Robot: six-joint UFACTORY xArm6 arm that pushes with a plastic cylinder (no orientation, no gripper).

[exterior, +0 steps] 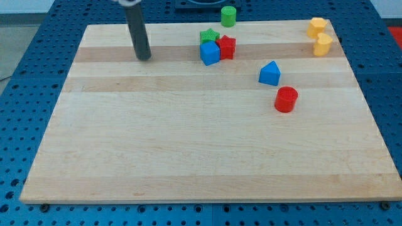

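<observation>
My tip (144,58) rests on the wooden board (188,150) near the view's top left, touching no block. The nearest blocks form a tight cluster to its right: a blue cube (210,53), a red star-shaped block (226,47) against it, and a green star-shaped block (209,36) just behind them. Farther right lie a blue triangular block (270,74) and, below it, a red cylinder (286,99).
A green cylinder (228,16) stands at the board's top edge. Two yellow blocks (317,27) (323,45) sit at the top right corner. Blue perforated table (25,75) surrounds the board.
</observation>
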